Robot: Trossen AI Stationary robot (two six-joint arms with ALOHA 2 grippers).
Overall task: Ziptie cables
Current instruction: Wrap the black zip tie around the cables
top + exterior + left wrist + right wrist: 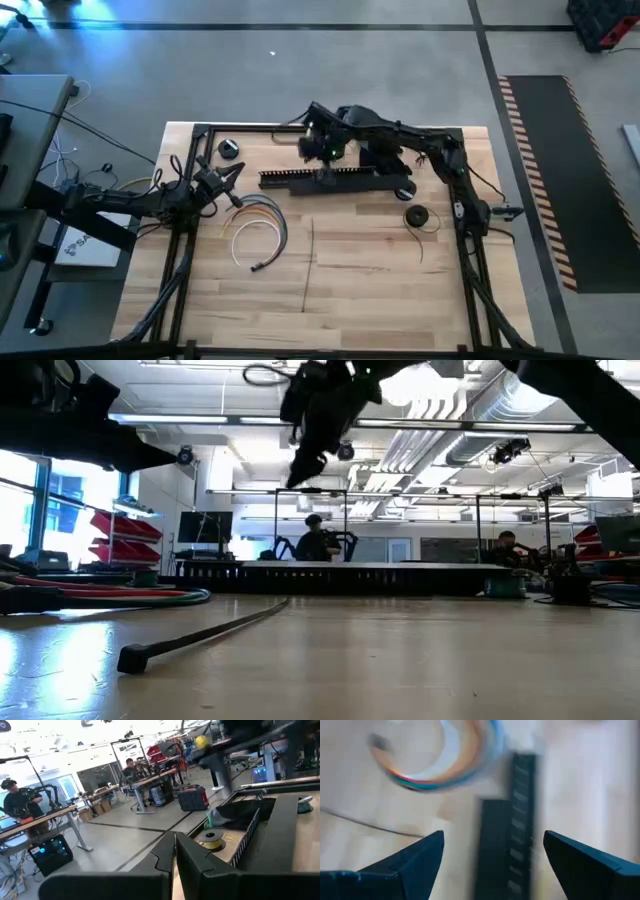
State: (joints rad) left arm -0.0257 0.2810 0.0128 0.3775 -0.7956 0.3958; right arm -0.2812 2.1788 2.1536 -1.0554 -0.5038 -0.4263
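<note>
The cables (258, 222) lie looped on the left part of the wooden table (380, 290), the ziptie (308, 262) stretched straight just right of them. The left gripper (236, 172), fingers pressed together, hovers at the loops' far-left side. The right gripper (492, 851), fingers spread wide, hangs above the black slotted duct (335, 177) beyond.

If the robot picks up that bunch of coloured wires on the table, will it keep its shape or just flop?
Probably flop. The cables lie in loose curved loops, so they look thin and bendy, and the ends would likely droop. They seem light, so a push would probably slide them across the wooden table. Being separate strands, some might slip out of a grasp.
</note>
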